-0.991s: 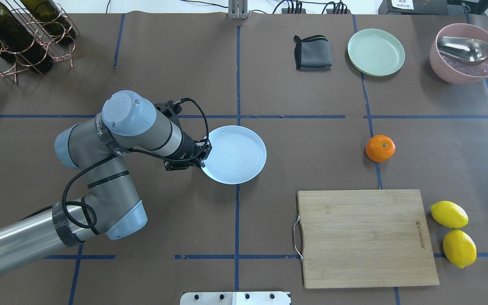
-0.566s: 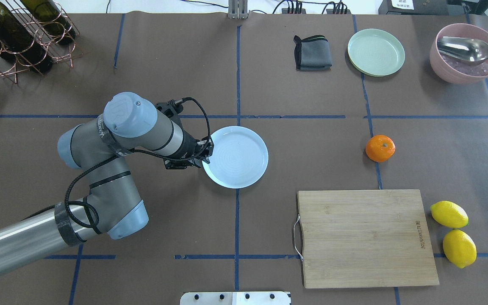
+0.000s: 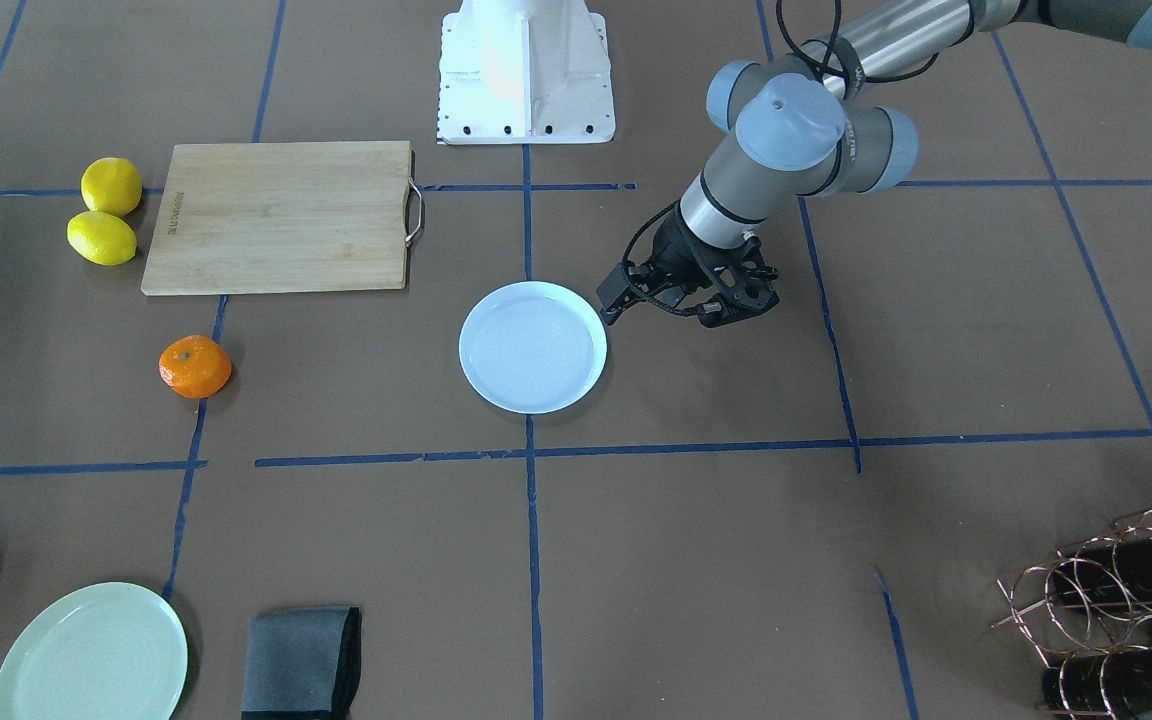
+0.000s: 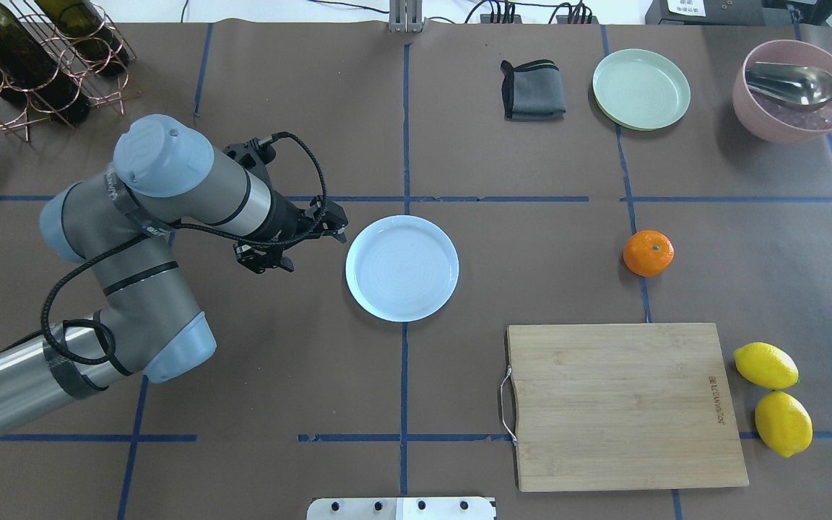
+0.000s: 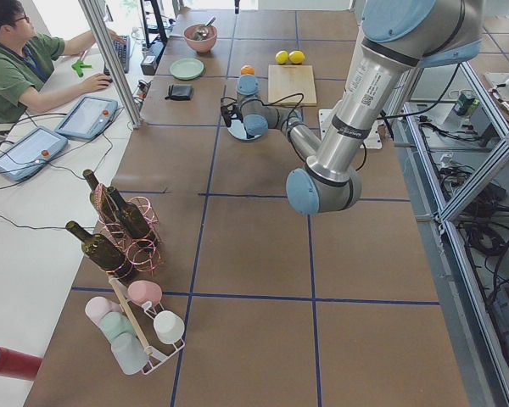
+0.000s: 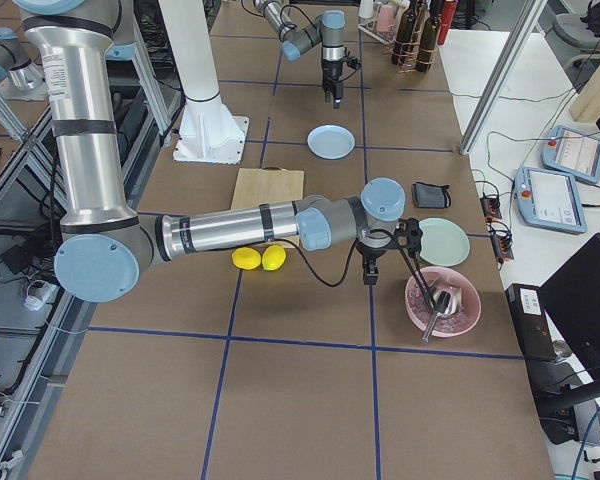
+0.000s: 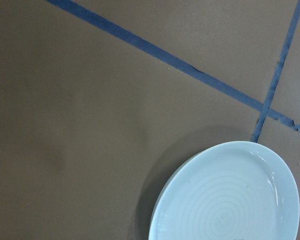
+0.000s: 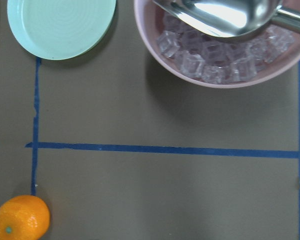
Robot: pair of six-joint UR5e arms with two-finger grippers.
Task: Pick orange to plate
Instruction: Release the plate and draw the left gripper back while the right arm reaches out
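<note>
The orange [image 4: 648,253] rests on the brown mat right of centre, on a blue tape line, and also shows in the front view [image 3: 195,366] and low left in the right wrist view [image 8: 21,218]. The white plate [image 4: 401,267] lies bare at the table's middle. My left gripper [image 4: 334,220] hovers just off the plate's left rim, apart from it, its jaws open and holding nothing. My right gripper [image 6: 371,272] hangs beyond the orange near the pink bowl. Only a black edge of it enters the overhead view, so I cannot tell its state.
A wooden cutting board [image 4: 625,404] lies at front right with two lemons [image 4: 765,365] beside it. A pale green plate [image 4: 641,89], a folded grey cloth [image 4: 532,90] and a pink bowl [image 4: 748,108] of ice with a metal spoon line the far right. A bottle rack [image 4: 33,58] stands far left.
The left gripper let go of the plate's rim and drew back to the left and away. The plate slid slightly right, then stayed. A black part of the right arm appeared at the right edge.
</note>
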